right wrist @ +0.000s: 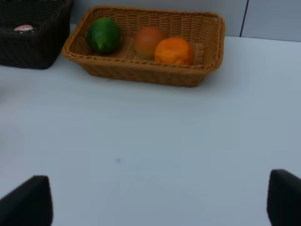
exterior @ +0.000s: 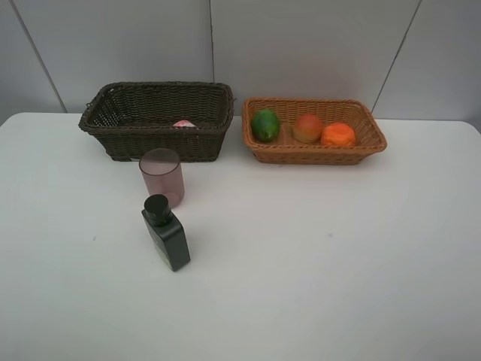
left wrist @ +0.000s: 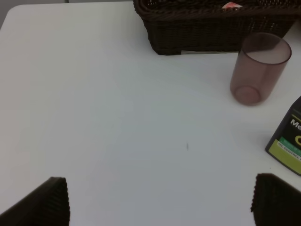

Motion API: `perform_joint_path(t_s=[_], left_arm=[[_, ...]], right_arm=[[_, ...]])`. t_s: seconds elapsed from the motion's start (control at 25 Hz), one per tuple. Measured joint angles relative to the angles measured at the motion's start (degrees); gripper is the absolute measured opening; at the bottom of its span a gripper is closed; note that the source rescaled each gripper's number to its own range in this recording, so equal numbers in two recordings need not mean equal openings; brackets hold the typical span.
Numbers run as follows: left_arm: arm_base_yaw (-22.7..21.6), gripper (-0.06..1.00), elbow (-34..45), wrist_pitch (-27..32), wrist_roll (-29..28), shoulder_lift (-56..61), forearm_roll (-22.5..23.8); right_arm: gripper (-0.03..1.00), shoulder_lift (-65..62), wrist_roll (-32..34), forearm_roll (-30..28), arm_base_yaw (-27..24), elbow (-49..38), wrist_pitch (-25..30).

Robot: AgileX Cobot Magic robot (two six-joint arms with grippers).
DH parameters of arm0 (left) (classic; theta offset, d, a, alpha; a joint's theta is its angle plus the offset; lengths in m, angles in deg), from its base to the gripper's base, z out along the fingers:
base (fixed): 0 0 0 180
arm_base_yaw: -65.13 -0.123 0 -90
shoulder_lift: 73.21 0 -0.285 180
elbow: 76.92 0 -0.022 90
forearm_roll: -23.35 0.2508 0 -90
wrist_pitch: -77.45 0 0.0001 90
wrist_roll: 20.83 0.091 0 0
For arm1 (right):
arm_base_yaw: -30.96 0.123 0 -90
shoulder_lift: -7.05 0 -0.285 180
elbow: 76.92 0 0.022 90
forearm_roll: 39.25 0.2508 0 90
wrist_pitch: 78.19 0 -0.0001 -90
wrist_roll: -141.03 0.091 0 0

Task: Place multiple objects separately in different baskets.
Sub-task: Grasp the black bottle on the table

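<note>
Fruit: lime (exterior: pixel 265 124), peach (exterior: pixel 307 128), orange (exterior: pixel 338 134) sit in tan basket (exterior: pixel 316 155); done
Stowed: pink bottle (exterior: pixel 184 123) in dark basket (exterior: pixel 158 141)
Remaining: cup (exterior: pixel 161 177), black bottle (exterior: pixel 166 233) on table (exterior: pixel 338 248)
Fingers: left gripper (left wrist: pixel 162 202), right gripper (right wrist: pixel 155 202) spread wide, empty

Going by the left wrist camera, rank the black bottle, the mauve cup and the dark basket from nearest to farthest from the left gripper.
From the open left gripper:
1. The black bottle, just ahead of the gripper, off to one side.
2. The mauve cup, upright, beyond the bottle.
3. The dark basket, behind the cup, farthest.
</note>
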Motion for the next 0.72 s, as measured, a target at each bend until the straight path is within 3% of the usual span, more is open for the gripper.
perform_joint_path(t_s=[0.24, 0.52, 0.72], left_arm=[[0.0, 1.0, 0.0, 0.0, 0.0, 0.0, 0.0], [0.0, 1.0, 0.0, 0.0, 0.0, 0.0, 0.0], [0.0, 1.0, 0.0, 0.0, 0.0, 0.0, 0.0]], right_arm=[[0.99, 0.0, 0.0, 0.0, -0.6, -0.1, -0.5], [0.99, 0.0, 0.0, -0.6, -9.5, -0.1, -0.6], [0.99, 0.0, 0.0, -1.1, -13.0, -0.1, -0.7]])
